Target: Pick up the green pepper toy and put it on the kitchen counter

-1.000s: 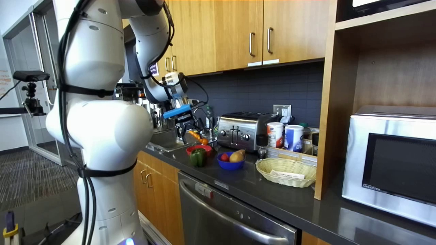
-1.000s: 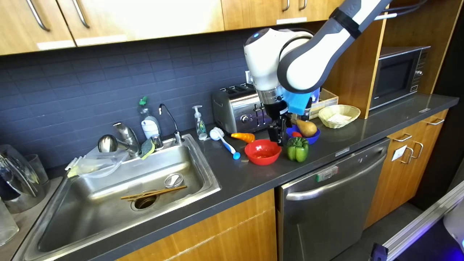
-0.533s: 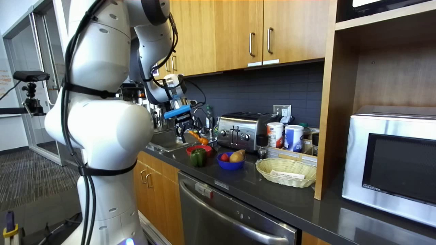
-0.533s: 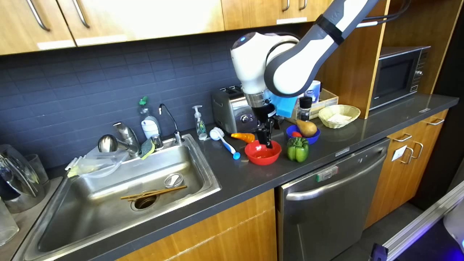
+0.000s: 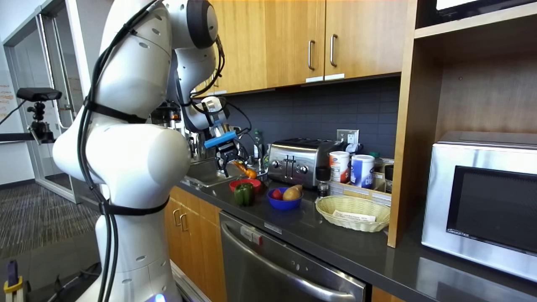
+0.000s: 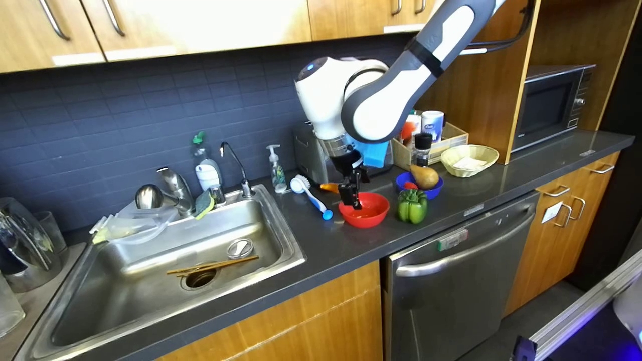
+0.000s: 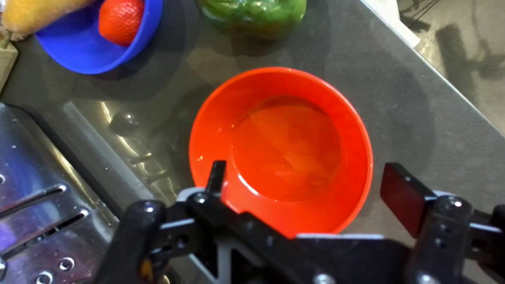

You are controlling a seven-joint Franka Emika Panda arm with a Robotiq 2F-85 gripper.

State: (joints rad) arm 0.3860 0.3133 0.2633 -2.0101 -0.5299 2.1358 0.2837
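Note:
The green pepper toy stands upright on the dark kitchen counter (image 5: 327, 240) in both exterior views (image 5: 244, 194) (image 6: 412, 207). In an exterior view it is just right of the red bowl, on the counter (image 6: 321, 246). In the wrist view only part of the pepper (image 7: 254, 15) shows, cut off at the top edge. My gripper (image 6: 352, 196) hangs above the left part of the red bowl, to the left of the pepper. In the wrist view the gripper (image 7: 305, 175) is open, its fingers wide apart, with nothing between them but the bowl below.
The empty-looking red bowl (image 7: 284, 150) lies under the gripper. A blue bowl (image 6: 432, 193) with toy fruit is beside the pepper. A toaster (image 5: 300, 161), orange carrot toy (image 6: 328, 187), brush (image 6: 315, 201) and sink (image 6: 296, 255) are near. A wicker basket (image 6: 469, 160) stands farther right.
My gripper has moved left in an exterior view, from between the red bowl and the pepper to over the red bowl's left part. The pepper and bowls have not moved.

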